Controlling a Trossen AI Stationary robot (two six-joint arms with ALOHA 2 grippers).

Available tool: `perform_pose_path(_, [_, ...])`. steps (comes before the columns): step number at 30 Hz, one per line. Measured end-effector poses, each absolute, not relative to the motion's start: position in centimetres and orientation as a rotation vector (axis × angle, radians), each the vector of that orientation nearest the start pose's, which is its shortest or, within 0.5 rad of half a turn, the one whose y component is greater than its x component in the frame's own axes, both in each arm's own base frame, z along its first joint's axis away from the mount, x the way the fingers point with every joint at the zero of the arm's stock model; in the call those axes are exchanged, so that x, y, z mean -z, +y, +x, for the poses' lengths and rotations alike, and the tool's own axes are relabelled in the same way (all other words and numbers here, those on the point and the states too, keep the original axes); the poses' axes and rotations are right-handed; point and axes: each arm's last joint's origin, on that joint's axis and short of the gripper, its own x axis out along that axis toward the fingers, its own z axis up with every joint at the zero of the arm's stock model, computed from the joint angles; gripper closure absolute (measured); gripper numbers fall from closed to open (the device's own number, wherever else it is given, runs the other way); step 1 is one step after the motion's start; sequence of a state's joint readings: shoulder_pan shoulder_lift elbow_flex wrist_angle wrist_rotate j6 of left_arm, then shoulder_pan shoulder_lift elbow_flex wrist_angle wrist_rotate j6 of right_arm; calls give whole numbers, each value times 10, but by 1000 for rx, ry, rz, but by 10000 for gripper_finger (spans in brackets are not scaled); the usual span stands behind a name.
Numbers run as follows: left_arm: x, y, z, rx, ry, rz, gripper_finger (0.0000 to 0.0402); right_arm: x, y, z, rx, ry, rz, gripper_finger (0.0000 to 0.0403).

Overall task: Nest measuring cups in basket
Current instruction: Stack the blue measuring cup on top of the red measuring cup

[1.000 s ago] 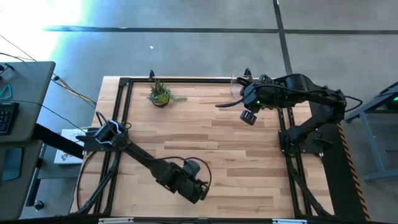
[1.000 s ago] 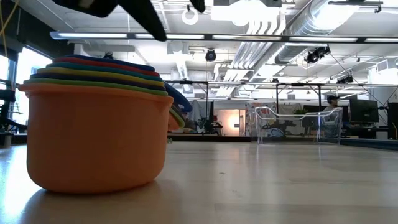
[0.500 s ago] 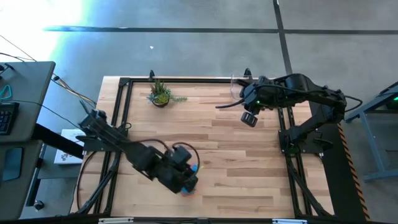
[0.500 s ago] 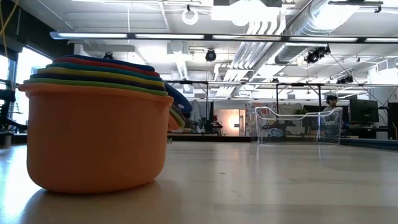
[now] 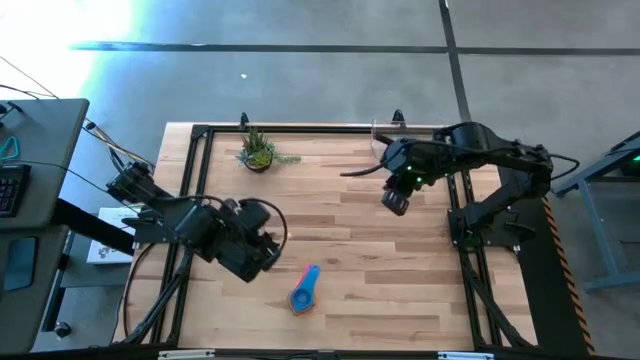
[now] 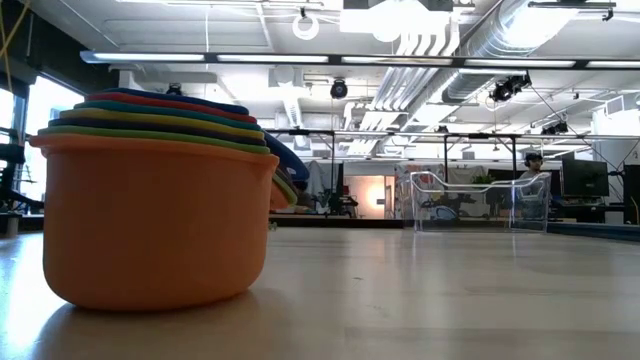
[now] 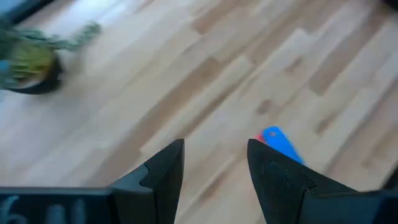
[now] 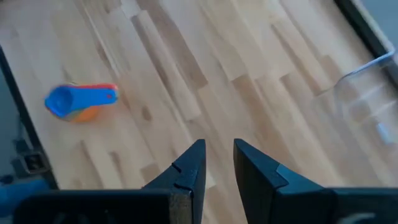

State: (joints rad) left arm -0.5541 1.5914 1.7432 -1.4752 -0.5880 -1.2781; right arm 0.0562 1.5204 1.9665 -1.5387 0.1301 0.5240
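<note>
The left gripper (image 7: 214, 163) hangs empty over the desk (image 5: 380, 250) with fingers (image 7: 163, 169) spread, its body hiding part of the blue handle in its wrist view. The right gripper (image 8: 217, 165), fingers narrowly apart, grips nothing near the faint clear basket (image 5: 385, 140). The nested cups (image 5: 303, 293), orange outermost, sit at front centre, handles pointing away toward the far right.

Basket (image 8: 367, 93) cut off by the frame edge.
</note>
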Motion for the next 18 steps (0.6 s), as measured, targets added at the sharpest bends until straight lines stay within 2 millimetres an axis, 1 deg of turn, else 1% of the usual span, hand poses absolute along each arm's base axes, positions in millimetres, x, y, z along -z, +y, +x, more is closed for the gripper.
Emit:
perform_pose_path(3, [-377, -124, 238, -726, 913, -374, 234, -433, 20, 255, 349, 1052, 410, 329])
perform_pose_path(8, [-388, -113, 226, -659, 915, -317, 234, -410, 41, 278, 337, 1073, 453, 329])
perform_pose_path(13, [-406, -97, 209, -601, 888, -277, 234, -380, 58, 304, 323, 1045, 496, 329])
perform_pose_path(18, [-422, -78, 189, -588, 824, -244, 234, -349, 70, 327, 291, 992, 559, 330])
